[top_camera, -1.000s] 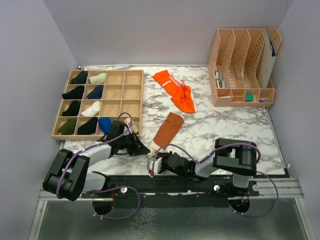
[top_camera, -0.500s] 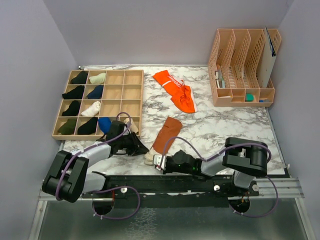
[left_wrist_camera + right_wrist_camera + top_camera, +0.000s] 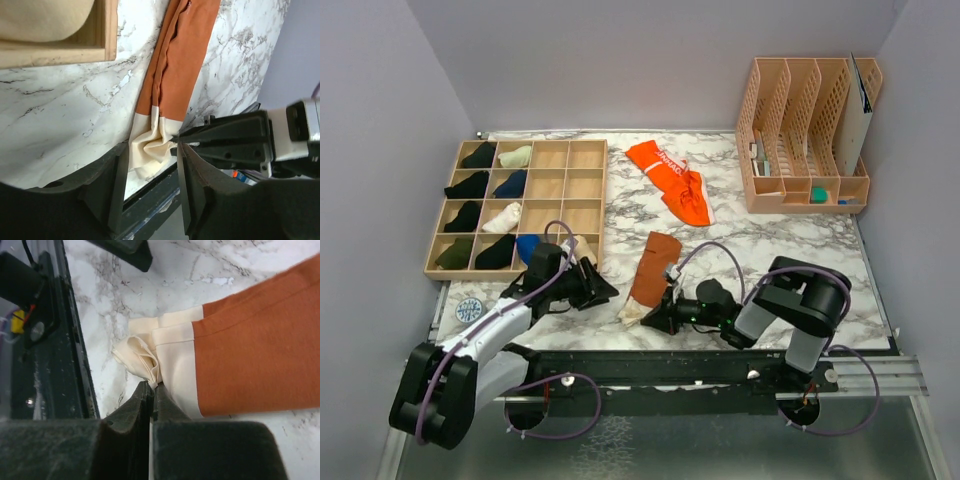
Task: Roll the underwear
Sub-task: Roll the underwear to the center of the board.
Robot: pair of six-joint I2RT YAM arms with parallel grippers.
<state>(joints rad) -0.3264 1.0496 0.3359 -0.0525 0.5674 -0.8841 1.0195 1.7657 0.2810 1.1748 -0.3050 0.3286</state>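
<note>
The rust-brown underwear [image 3: 656,262] lies folded in a long strip near the table's front, its cream waistband [image 3: 634,312] bunched at the near end. My right gripper [image 3: 656,315] is shut on that waistband; in the right wrist view the closed tips [image 3: 151,386] pinch the crumpled cream cloth [image 3: 142,357] beside the brown cloth [image 3: 255,350]. My left gripper [image 3: 601,293] is open and empty just left of the waistband; in its wrist view the gripper [image 3: 148,182] frames the cream band [image 3: 150,150] without touching it. The orange underwear [image 3: 672,182] lies at the back centre.
A wooden compartment tray [image 3: 548,201] with small fabric bundles stands at the left, close to my left arm. A peach file organiser [image 3: 805,140] stands at the back right. The black front rail [image 3: 720,365] runs just below both grippers.
My right gripper has moved right and forward along the front edge and now pinches the cream waistband, which has bunched up. My left gripper has risen slightly.
</note>
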